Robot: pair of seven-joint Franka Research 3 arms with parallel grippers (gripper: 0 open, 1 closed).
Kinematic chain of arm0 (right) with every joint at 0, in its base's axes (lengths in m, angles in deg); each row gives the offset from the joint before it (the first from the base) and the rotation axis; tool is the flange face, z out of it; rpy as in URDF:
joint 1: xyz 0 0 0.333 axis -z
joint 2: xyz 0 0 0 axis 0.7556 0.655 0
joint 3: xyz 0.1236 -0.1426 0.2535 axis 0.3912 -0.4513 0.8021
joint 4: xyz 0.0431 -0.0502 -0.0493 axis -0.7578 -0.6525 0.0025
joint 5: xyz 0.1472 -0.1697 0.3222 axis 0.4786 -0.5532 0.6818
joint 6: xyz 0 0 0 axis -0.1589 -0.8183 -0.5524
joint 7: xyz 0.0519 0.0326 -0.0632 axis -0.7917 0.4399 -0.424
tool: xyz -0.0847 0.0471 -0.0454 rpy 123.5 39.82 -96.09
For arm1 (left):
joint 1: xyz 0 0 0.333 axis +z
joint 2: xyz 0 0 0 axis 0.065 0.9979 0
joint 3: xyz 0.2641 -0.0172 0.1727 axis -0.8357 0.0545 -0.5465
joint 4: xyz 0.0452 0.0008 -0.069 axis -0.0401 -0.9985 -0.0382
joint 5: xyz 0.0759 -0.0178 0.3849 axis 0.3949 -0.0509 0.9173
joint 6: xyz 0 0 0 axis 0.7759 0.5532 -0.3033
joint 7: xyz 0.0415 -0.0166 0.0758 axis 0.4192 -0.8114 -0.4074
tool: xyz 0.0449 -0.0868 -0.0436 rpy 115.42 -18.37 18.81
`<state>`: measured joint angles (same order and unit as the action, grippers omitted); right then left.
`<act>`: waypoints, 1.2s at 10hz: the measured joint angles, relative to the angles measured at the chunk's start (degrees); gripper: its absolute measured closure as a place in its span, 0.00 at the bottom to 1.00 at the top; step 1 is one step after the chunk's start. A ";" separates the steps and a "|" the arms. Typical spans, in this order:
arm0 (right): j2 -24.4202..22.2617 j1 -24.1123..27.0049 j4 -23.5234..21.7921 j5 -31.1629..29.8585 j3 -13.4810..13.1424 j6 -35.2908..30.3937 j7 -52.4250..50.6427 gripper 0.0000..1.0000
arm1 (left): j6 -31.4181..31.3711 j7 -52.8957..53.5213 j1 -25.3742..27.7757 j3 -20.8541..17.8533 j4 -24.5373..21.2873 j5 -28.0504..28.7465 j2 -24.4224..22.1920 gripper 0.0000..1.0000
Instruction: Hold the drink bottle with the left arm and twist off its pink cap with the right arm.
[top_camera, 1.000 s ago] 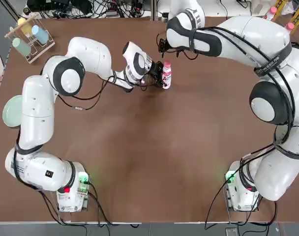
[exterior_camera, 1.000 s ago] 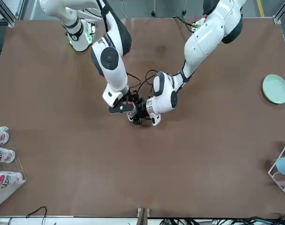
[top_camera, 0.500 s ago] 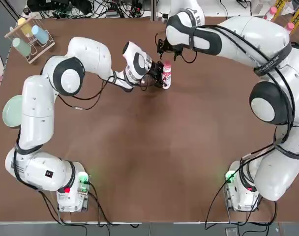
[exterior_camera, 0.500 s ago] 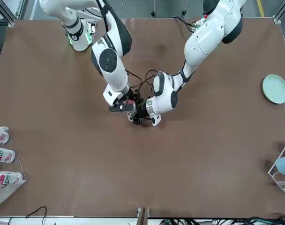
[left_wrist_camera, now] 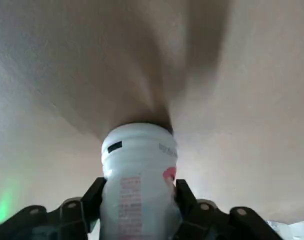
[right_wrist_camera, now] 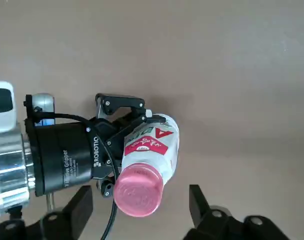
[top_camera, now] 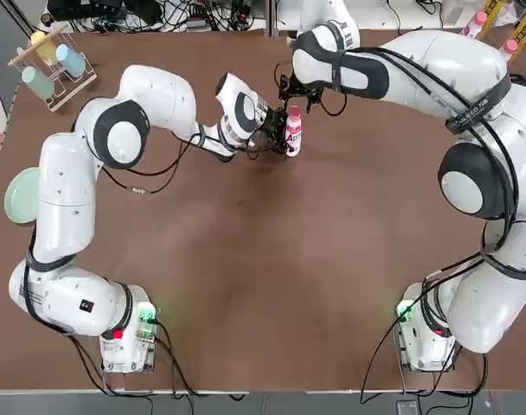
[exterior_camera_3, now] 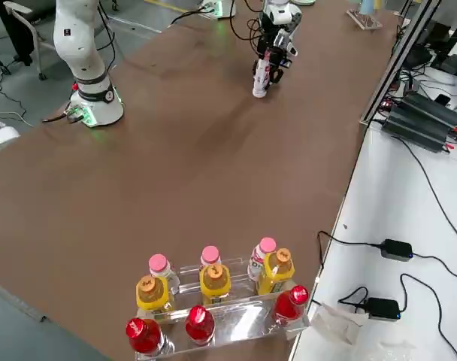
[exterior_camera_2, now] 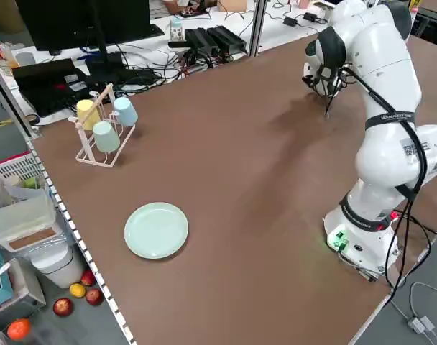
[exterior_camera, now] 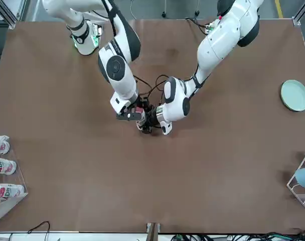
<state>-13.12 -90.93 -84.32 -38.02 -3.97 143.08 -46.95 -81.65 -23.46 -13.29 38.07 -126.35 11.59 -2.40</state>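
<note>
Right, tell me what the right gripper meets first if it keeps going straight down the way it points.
Most likely the pink cap of the drink bottle, which sits between the right gripper's open fingers. The left gripper clamps the bottle lower down.

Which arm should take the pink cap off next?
Right. The left gripper is shut on the small white plastic drink bottle, standing upright on the brown table. The right gripper sits directly above the round pink screw cap, one finger on each side, not touching.
</note>
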 joint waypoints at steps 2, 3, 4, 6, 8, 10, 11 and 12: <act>0.00 0.00 -0.21 0.00 0.00 0.01 0.06 0.17 | 0.00 -0.02 0.00 0.00 0.01 0.00 0.01 0.37; 0.00 0.00 -0.27 0.00 0.00 0.10 0.09 0.19 | 0.00 -0.02 0.00 0.01 0.02 0.00 0.02 0.37; 0.00 -0.01 -0.32 0.00 0.00 0.19 0.10 0.19 | 0.00 -0.03 0.00 0.01 0.02 0.00 0.02 0.37; 0.08 -0.07 -0.49 0.00 0.02 0.26 0.11 0.21 | 0.00 -0.05 0.00 0.01 0.03 0.00 0.02 0.37; 0.25 -0.11 -0.51 0.00 0.04 0.30 0.12 0.26 | 0.00 -0.06 0.00 0.01 0.03 0.00 0.03 0.37; 0.48 -0.11 -0.51 0.00 0.04 0.42 0.12 0.26 | 0.00 -0.07 0.00 0.01 0.04 0.00 0.03 0.37; 0.52 -0.12 -0.51 0.00 0.05 0.45 0.12 0.26 | 0.00 -0.08 0.00 0.01 0.04 0.00 0.04 0.37; 0.52 -0.12 -0.51 0.00 0.05 0.46 0.13 0.26 | 0.00 -0.08 0.00 0.01 0.04 0.00 0.04 0.37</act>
<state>-12.59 -91.05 -84.83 -38.02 -3.92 143.55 -46.82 -81.65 -23.55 -13.29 38.08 -126.31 11.59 -2.37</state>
